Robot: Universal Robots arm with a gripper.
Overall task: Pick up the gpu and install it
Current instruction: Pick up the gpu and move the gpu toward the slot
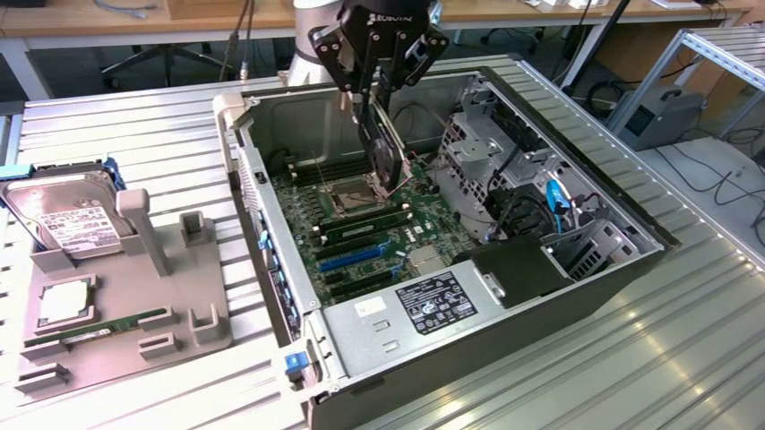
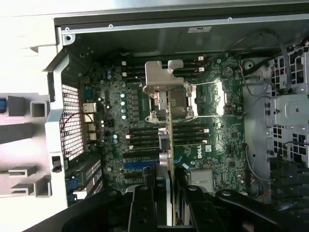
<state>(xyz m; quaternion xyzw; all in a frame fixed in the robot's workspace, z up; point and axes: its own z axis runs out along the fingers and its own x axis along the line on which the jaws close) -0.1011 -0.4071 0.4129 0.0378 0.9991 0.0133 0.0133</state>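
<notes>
Black fingers point(image 2: 145, 208) of the pincer point(image 2: 171, 195) sit closest to the wrist lens, clenched either side of the gpu point(image 2: 163, 77). You have the card in hand: thin board seen edge-on, silver bracket at the end away from the grip. Exterior view: pincer point(image 1: 375, 90) over the open computer case point(image 1: 245, 121), gpu point(image 1: 382, 148) hanging on end inside it, low end near the CPU socket point(image 1: 349, 191). Touching or just clear of it: can't tell.

Step in hand, by my reading: pick-up done, card carried into the case, not seated. Blue expansion slot point(image 1: 354, 257) lies on the motherboard point(image 1: 413, 237) nearer the power supply point(image 1: 436, 305), apart from the card. Seating would call for the card's long edge laid parallel to that slot, bracket toward the case wall on the exterior view's left.

Around: drive cage point(image 1: 485, 148) and a blue cable point(image 1: 553, 202) crowd the exterior view's right of the board; memory slots point(image 1: 358, 226) lie between socket and blue slot. Outside, on the slatted surface point(image 1: 669, 358), a grey parts tray point(image 1: 132, 296) carries a hard drive point(image 1: 66, 215) and a green RAM stick point(image 1: 102, 327), well apart from the work.
</notes>
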